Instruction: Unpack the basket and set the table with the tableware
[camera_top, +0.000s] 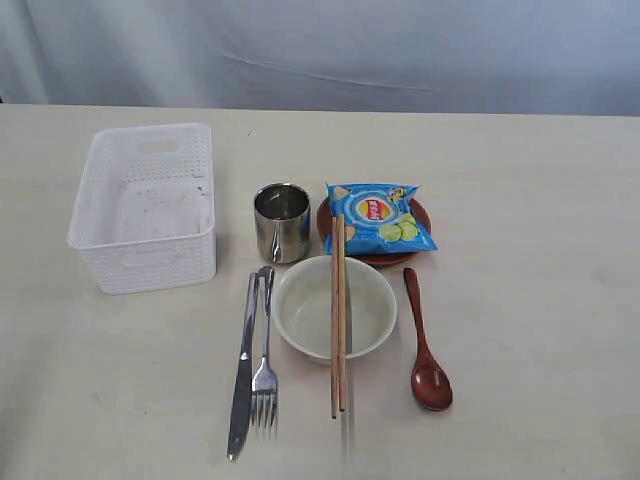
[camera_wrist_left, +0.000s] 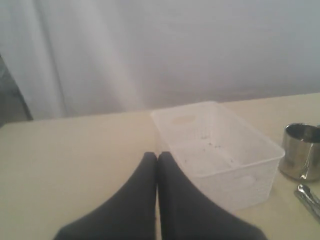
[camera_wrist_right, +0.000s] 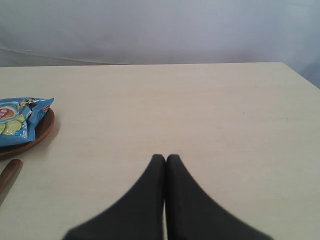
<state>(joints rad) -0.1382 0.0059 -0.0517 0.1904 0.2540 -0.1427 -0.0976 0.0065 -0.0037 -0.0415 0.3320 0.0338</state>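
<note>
The white basket (camera_top: 145, 205) stands empty at the left of the table (camera_top: 540, 300). To its right are the steel cup (camera_top: 282, 221) and the reddish-brown plate (camera_top: 380, 257) under a blue chip bag (camera_top: 378, 217). The cream bowl (camera_top: 335, 306) carries the chopsticks (camera_top: 338, 320) across its rim. Knife (camera_top: 243, 365) and fork (camera_top: 265, 350) lie left of the bowl, the dark red spoon (camera_top: 427, 345) right of it. Neither arm shows in the exterior view. My left gripper (camera_wrist_left: 157, 156) is shut and empty, near the basket (camera_wrist_left: 220, 150). My right gripper (camera_wrist_right: 165, 157) is shut and empty over bare table.
A pale curtain hangs behind the table's far edge. In the left wrist view the cup (camera_wrist_left: 301, 150) and cutlery tips (camera_wrist_left: 309, 196) sit to the right of the basket. The right wrist view shows the chip bag (camera_wrist_right: 20, 122), the plate (camera_wrist_right: 40, 134) and the spoon's handle end (camera_wrist_right: 9, 172).
</note>
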